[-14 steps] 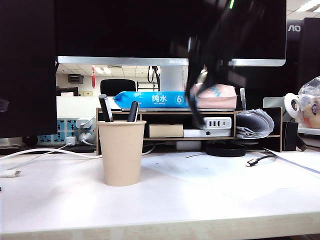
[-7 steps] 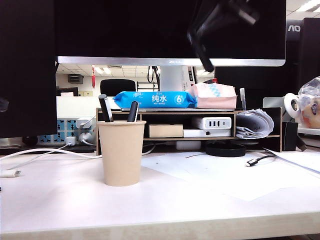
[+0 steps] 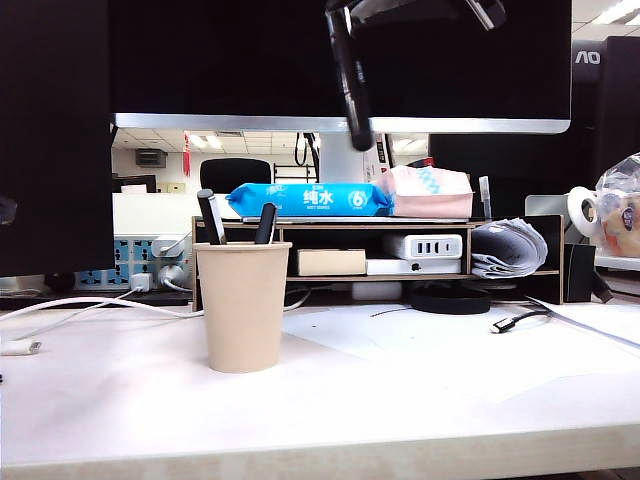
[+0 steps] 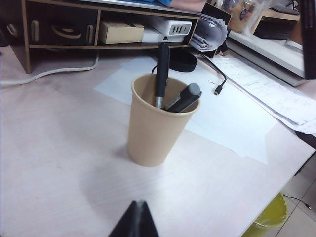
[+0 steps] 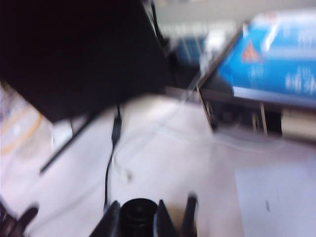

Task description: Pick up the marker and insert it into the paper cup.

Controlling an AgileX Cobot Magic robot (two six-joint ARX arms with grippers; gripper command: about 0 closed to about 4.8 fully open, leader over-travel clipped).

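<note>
Black glossy marker (image 3: 350,85) hangs clamped in my right hand (image 3: 345,18), high above the tabletop (image 3: 420,400), off to the side of the paper cup (image 3: 243,305). Transport step; next I need it over the beige rim, tip down, clear of two pens (image 4: 170,86) inside. Left hand (image 4: 136,222) parked nearby, looks clenched.

Paper cup (image 3: 243,304) plain beige-tan; marker (image 3: 350,78) glossy black; surface (image 3: 420,400) pale whitish wood grain; wipes pack (image 3: 310,199) blue.
</note>
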